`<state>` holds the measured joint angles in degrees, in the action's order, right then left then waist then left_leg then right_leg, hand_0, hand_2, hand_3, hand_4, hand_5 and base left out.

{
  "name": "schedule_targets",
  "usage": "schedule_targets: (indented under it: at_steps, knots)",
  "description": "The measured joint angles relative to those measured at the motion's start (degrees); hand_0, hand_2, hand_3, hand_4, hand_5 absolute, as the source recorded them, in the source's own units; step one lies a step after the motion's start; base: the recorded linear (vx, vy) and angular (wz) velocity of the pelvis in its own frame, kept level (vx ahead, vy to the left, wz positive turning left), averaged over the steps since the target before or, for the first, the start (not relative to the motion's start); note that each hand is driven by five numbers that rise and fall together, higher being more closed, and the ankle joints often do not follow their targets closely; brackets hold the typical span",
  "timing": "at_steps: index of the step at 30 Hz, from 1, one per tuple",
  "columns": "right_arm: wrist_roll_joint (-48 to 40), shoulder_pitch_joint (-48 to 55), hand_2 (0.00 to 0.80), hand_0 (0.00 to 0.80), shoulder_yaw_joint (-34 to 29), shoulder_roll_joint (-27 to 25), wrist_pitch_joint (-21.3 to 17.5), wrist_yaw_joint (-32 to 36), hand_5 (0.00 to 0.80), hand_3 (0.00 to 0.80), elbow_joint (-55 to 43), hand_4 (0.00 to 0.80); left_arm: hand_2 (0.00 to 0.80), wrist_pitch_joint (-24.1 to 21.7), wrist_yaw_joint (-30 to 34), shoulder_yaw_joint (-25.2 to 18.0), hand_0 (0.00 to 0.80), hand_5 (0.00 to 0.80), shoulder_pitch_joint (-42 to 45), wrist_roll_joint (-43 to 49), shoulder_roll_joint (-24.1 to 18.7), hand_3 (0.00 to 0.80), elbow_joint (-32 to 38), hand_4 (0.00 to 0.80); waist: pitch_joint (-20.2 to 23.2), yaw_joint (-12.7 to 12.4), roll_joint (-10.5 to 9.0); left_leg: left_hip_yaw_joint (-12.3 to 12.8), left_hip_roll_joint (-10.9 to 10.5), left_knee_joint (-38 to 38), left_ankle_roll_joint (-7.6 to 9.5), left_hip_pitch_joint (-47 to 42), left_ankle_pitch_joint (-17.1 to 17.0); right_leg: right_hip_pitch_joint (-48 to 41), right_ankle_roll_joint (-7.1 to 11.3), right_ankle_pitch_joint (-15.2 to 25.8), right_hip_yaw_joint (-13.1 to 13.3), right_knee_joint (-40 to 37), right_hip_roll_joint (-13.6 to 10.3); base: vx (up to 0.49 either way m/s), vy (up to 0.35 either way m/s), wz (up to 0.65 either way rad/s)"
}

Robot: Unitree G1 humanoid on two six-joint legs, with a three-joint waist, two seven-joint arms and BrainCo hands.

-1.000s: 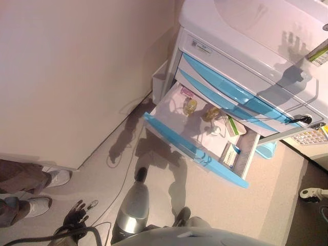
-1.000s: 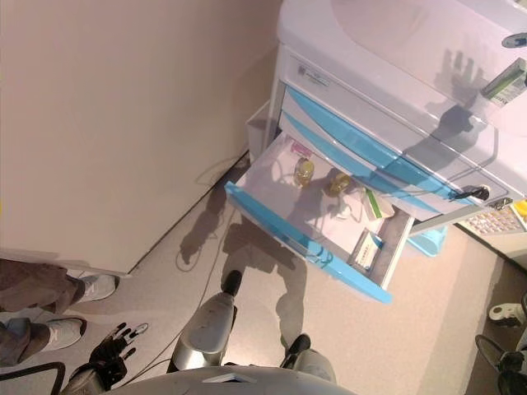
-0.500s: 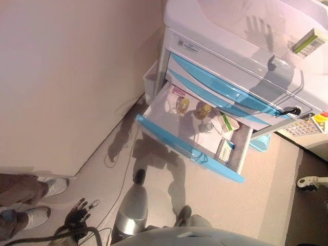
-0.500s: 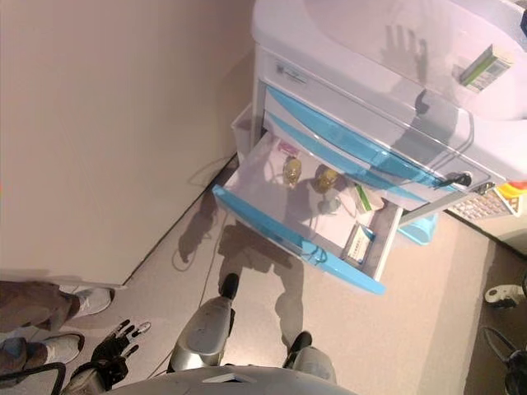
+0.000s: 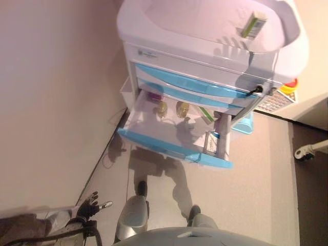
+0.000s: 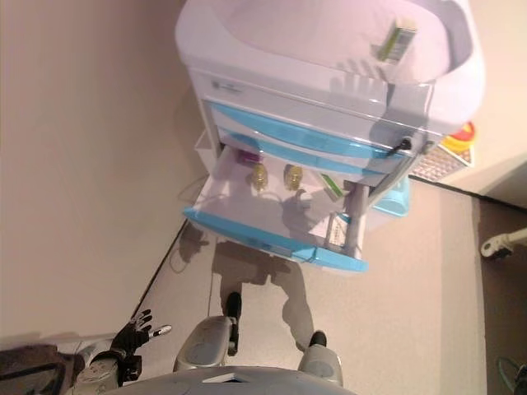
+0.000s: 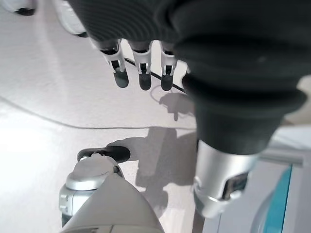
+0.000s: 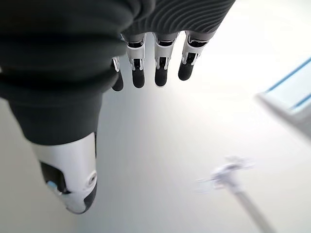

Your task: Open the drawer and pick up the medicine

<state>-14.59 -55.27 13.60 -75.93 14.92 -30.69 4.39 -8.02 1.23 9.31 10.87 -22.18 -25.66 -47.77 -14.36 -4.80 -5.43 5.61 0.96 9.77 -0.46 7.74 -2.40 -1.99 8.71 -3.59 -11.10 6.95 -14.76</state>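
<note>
The white cart has blue-fronted drawers, and its lowest drawer (image 5: 171,148) stands pulled out. Inside lie two small yellowish bottles (image 5: 162,108), a purple box (image 5: 152,96), a green-and-white box (image 5: 207,116) and a white-and-blue box (image 5: 211,143). A green-and-white box (image 5: 253,24) rests on the cart's top. My left hand (image 5: 88,210) hangs low at the lower left, far from the drawer, fingers (image 7: 141,73) straight and empty. My right hand (image 8: 155,63) appears only in its wrist view, fingers straight over bare floor, holding nothing.
A pale wall (image 5: 46,102) runs along the left, close to the cart. A person's leg (image 5: 25,228) shows at the bottom left. A light blue bin (image 5: 243,123) and a white wire basket holding a yellow container with a red lid (image 5: 279,97) sit right of the cart. A white caster leg (image 5: 307,150) lies further right.
The camera has swung, so the cart now stands nearer the picture's middle and more upright. The person's shoes have slid partly out of view. Both hands stay low and empty.
</note>
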Motion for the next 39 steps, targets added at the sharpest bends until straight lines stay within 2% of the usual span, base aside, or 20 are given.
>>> schedule_targets:
  at_steps: [4, 8, 11, 13, 16, 20, 22, 29, 34, 39]
  knots:
    - [-1.8, 22.0, 0.0, 0.0, -16.0, 0.2, -0.9, 1.4, 0.0, 0.0, -6.1, 0.0, 0.0, 0.1, -1.5, 0.0, 0.0, 0.0, 0.2, 3.2, 0.1, 0.0, 0.1, 0.0, 0.4, 2.9, 0.26, 1.5, 0.5, 0.0, -0.08, 0.0, 0.2, 1.3, -0.01, 0.0, 1.8, 0.1, 0.3, -0.012, -0.004, -0.22]
    - [-4.4, 40.8, 0.0, 0.0, -29.4, 3.5, -5.3, 4.4, 0.0, 0.0, -12.1, 0.0, 0.0, 0.1, -2.6, 0.3, 0.0, 0.0, 0.0, 6.0, 0.1, 0.0, 0.2, 0.0, 0.9, 5.5, 0.97, 3.0, 1.2, 1.0, -0.44, -0.1, 1.3, 1.8, 0.57, 0.6, 3.7, 0.1, 0.7, -0.005, -0.007, -0.25]
    - [-7.1, 51.1, 0.0, 0.0, -36.3, 8.3, -9.3, 7.7, 0.0, 0.0, -16.2, 0.0, 0.0, 0.0, -4.1, 1.8, 0.0, 0.0, -0.9, 9.1, -0.1, 0.0, 0.3, 0.0, 1.3, 7.0, 1.63, 4.4, 1.9, 1.8, -0.57, -0.1, 1.9, 2.7, 0.33, 0.4, 5.3, 0.1, 1.1, -0.015, -0.013, -0.27]
    - [-7.6, 55.7, 0.0, 0.0, -37.7, 12.1, -10.8, 10.1, 0.0, 0.0, -16.7, 0.0, 0.0, 0.1, -4.7, 2.6, 0.0, 0.0, -1.2, 11.5, -0.2, 0.0, 0.3, 0.0, 1.4, 8.3, 1.67, 5.0, 2.3, 2.2, -0.73, -0.2, 2.4, 2.8, 0.31, 0.4, 5.9, 0.1, 1.3, -0.027, -0.025, -0.18]
    - [-9.1, 61.6, 0.0, 0.0, -38.0, 15.2, -11.4, 14.1, 0.0, 0.0, -16.6, 0.0, 0.0, 0.4, -5.7, 5.0, 0.0, 0.0, -2.3, 16.1, -1.2, 0.0, 0.3, 0.0, 1.4, 10.0, 1.69, 6.1, 2.6, 2.1, -0.74, -0.1, 2.4, 3.9, 0.33, 0.4, 7.1, 0.2, 1.5, -0.041, -0.048, -0.19]
    - [-9.3, 64.6, 0.0, 0.0, -37.4, 20.0, -10.8, 20.2, 0.0, 0.0, -15.0, 0.0, 0.0, 2.3, -6.0, 7.9, 0.0, 0.0, -4.0, 22.0, -4.3, 0.0, 1.4, 0.0, 1.5, 12.4, 1.54, 7.3, 3.0, 2.1, -0.96, -0.1, 2.6, 4.8, 0.72, 0.7, 7.8, 0.5, 1.7, -0.044, -0.047, -0.16]
    - [-9.8, 66.0, 0.0, 0.0, -36.8, 21.1, -9.3, 23.1, 0.0, 0.0, -13.6, 0.0, 0.0, 3.2, -5.8, 9.1, 0.0, 0.0, -5.6, 24.3, -6.4, 0.0, 3.1, 0.0, 1.5, 13.3, 1.54, 8.3, 3.2, 1.9, -1.08, -0.5, 2.7, 5.5, 0.91, 1.0, 8.9, 1.1, 1.7, -0.041, -0.039, -0.25]
    - [-11.3, 67.9, 0.0, 0.0, -30.4, 24.5, -4.4, 31.0, 0.0, 0.0, -6.4, 0.0, 0.0, 5.7, -3.9, 11.6, 0.0, 0.0, -10.8, 27.5, -12.8, 0.0, 5.7, 0.0, 0.4, 16.0, 1.46, 11.2, 3.9, 2.0, -1.09, -1.3, 3.2, 6.7, 0.74, 2.3, 9.3, 1.0, 1.7, -0.037, -0.016, -0.24]
    - [-10.6, 70.8, 0.0, 0.0, -26.3, 26.4, -1.9, 37.8, 0.0, 0.0, -0.5, 0.0, 0.0, 7.1, -2.9, 12.1, 0.0, 0.0, -11.8, 28.8, -14.5, 0.0, 9.6, 0.0, -2.2, 16.3, 1.88, 11.3, 4.0, 2.0, -1.17, -1.2, 3.2, 7.9, 0.63, 2.6, 9.5, 1.0, 1.7, -0.038, -0.011, -0.16]
    - [-9.5, 71.4, 0.0, 0.0, -19.5, 26.9, -1.9, 43.8, 0.0, 0.0, 7.1, 0.0, 0.0, 8.0, -0.9, 13.6, 0.0, 0.0, -16.1, 28.8, -19.7, 0.0, 11.6, 0.0, -4.2, 16.3, 2.4, 11.3, 4.0, 1.8, -1.37, -1.4, 3.0, 7.6, 0.59, 2.9, 9.5, 1.1, 1.9, 0.0, 0.0, 0.0]
